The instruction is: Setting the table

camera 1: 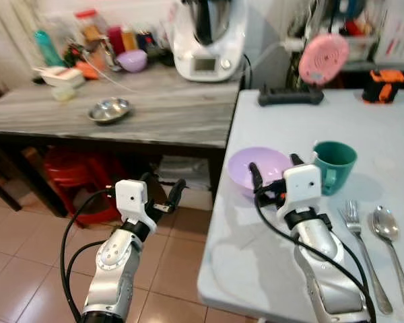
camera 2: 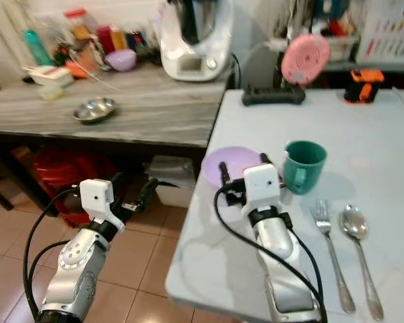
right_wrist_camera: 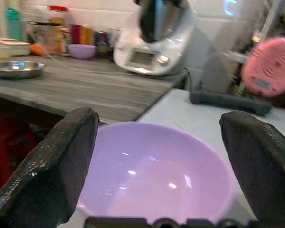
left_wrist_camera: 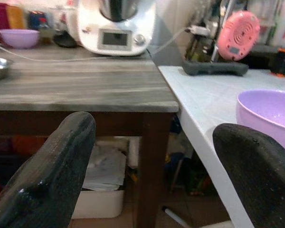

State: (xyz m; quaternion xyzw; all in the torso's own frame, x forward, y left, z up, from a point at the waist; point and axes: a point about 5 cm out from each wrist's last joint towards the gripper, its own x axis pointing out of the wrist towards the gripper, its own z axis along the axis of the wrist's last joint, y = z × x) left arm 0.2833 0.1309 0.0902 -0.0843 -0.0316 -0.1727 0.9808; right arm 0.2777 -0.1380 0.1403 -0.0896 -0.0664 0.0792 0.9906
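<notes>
- The right gripper [camera 1: 276, 169] sits low-centre in the left eye view, over the white table [camera 1: 384, 134], with its two black fingers spread apart on either side of the lilac bowl [camera 1: 259, 168]; they hold nothing.
- In the right wrist view the lilac bowl [right_wrist_camera: 154, 173] lies between the fingers [right_wrist_camera: 52, 166], upright and empty.
- Just right of the bowl stands a green mug [camera 1: 334, 165], upright, handle towards the robot.
- Towards the lower right of the frame a fork [camera 1: 362, 249] and a spoon [camera 1: 390, 252] lie side by side on the table.
- The left gripper [camera 1: 163, 195] hangs at the lower left, over the tiled floor beside the table, its fingers parted and empty.
- In the upper left, a grey wooden counter [camera 1: 155, 111] carries a steel dish [camera 1: 109, 109], and a white kitchen machine [camera 1: 209, 40] stands at its back.
</notes>
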